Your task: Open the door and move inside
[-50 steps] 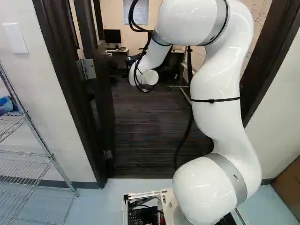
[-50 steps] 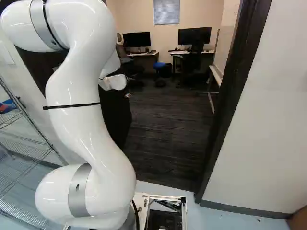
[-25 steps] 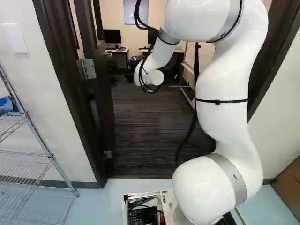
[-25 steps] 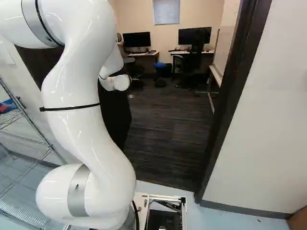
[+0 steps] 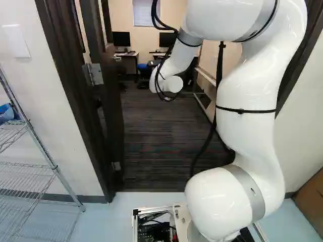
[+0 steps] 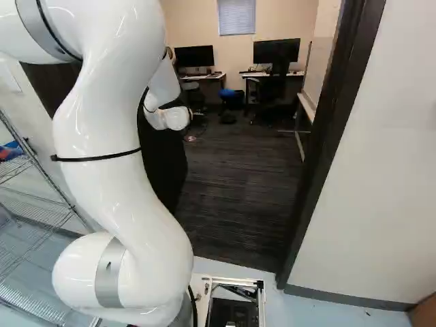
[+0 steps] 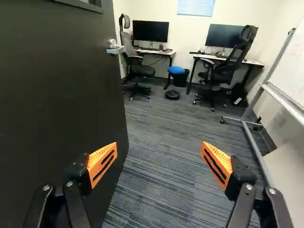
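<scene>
easing rightward, the arm's wrist [image 5: 173,84]

Way through: the grey striped carpet [image 7: 159,175] ahead of the spread gripper [image 7: 159,143], between the flat near-black door [image 7: 57,95], swung inward, and the whiteboard's grey metal wheeled stand [image 7: 254,149]. Door side tight: one orange-padded finger [image 7: 101,164] right by the door face, can't tell if touching. Silver lever handle [image 7: 115,49] juts off the door. Stand's foot sticks out over carpet. Far end blocked: black office chair [image 7: 140,71], blue-topped round stool [image 7: 176,70], second black chair [image 7: 225,71], white-topped desks [image 7: 254,62]. Dark door frame [image 6: 334,136] limits the right base view's right side.
</scene>
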Motion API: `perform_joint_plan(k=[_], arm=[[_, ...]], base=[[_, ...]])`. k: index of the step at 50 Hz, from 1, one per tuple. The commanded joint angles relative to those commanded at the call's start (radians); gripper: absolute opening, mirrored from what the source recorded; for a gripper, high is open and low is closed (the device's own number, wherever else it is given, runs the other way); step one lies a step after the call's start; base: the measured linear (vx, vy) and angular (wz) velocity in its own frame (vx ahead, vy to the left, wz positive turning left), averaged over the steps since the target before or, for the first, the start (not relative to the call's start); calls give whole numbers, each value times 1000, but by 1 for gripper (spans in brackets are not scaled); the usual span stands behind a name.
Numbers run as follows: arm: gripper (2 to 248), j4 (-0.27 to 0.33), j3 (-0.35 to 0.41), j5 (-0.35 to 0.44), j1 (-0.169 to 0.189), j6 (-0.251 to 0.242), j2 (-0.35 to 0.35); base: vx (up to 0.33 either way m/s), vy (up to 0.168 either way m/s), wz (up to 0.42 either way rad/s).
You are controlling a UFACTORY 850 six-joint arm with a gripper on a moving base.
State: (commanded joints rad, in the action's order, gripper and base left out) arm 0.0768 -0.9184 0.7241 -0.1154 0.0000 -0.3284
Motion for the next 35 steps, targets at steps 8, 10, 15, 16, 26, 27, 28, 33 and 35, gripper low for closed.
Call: perform_joint_plan(k=[8, 10, 15, 16, 26, 27, 28, 33, 35], arm=[[247, -18, 21, 0, 17, 0, 18], [247, -23, 26, 0, 22, 0, 22], [247, -34, 39, 0, 33, 0, 33], [247, -36, 42, 0, 35, 0, 35], [247, -59, 74, 0, 54, 0, 62], [247, -61, 77, 0, 56, 0, 66], [247, -63, 81, 0, 57, 0, 69], [247, -72, 103, 0, 63, 0, 88], [247, -75, 112, 0, 65, 0, 96]], base=[[0, 0, 0], [0, 0, 0], [0, 0, 0], [0, 0, 0], [0, 0, 0], [0, 0, 0], [0, 0, 0], [0, 0, 0], [0, 0, 0]])
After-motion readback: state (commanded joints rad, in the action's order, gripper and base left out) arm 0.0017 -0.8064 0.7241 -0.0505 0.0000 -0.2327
